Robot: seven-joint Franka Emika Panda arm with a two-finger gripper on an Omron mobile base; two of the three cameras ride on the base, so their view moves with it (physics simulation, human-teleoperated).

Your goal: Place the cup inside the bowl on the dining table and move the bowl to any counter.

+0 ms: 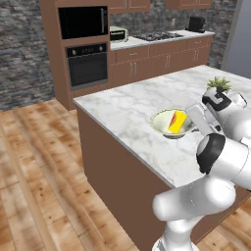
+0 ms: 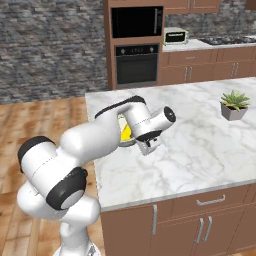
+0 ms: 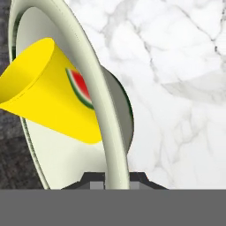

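Observation:
The cream-white bowl (image 1: 164,125) is at the white marble counter (image 1: 122,105), near its left edge; whether it rests on the top or hangs just above it I cannot tell. The yellow cup (image 1: 177,121), with a red watermelon patch, lies tilted inside it. My gripper (image 1: 194,120) is at the bowl's right side, shut on the rim. In the hand view the bowl's rim (image 3: 102,88) runs down between my fingertips (image 3: 92,180), and the cup (image 3: 48,95) lies in the bowl to the left. From the right, my arm covers most of the bowl (image 2: 125,143); the cup (image 2: 126,132) peeks out. The dining table is out of view.
A potted plant (image 2: 235,105) stands on the counter's far right part. Brown drawers and doors (image 2: 210,220) front the counter. A wall oven (image 1: 87,63) and a stove counter (image 1: 162,37) stand behind. Wood floor (image 1: 39,171) lies to the left.

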